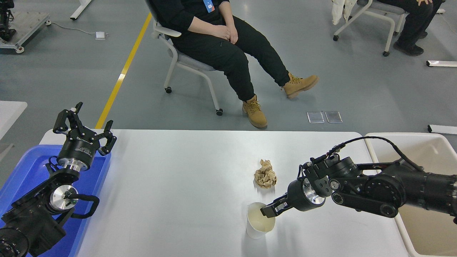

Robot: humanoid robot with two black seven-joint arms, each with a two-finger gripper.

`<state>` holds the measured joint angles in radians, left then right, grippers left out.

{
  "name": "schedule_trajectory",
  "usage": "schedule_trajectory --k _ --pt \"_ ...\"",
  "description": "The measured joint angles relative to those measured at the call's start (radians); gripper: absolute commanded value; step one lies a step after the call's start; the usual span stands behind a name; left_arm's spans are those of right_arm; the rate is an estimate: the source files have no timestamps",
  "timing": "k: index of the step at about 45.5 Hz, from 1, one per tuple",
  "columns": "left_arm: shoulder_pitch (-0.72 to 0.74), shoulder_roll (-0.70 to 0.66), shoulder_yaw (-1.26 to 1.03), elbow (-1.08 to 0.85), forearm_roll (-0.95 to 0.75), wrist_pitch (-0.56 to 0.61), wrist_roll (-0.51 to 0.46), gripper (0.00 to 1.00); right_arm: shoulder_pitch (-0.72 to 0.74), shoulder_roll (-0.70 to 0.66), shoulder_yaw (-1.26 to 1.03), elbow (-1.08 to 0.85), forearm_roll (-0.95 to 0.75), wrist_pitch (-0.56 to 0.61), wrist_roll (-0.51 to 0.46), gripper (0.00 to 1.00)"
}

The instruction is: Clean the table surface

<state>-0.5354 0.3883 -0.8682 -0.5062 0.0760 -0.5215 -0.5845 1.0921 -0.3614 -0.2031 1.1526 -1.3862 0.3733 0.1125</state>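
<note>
The white table surface (178, 185) carries a crumpled ball of brown paper (265, 174) right of centre and a white paper cup (259, 223) near the front edge. My right gripper (268, 211) reaches in from the right and is shut on the cup's right rim, with the cup leaning a little. My left gripper (84, 123) is parked open at the lower left, pointing up above the blue tray (21, 171).
A beige rectangular bin (425, 228) stands off the table's right end, under my right arm. Beyond the far edge a person sits on a wheeled chair (185, 64), feet on the grey floor. Another seated person is at the top right.
</note>
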Motion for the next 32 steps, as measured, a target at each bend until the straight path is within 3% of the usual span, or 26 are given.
schedule_trajectory --k 32 --pt "0.000 0.000 0.000 0.000 0.000 0.000 0.000 1.00 0.108 -0.048 0.008 0.017 0.035 0.000 0.052 0.00"
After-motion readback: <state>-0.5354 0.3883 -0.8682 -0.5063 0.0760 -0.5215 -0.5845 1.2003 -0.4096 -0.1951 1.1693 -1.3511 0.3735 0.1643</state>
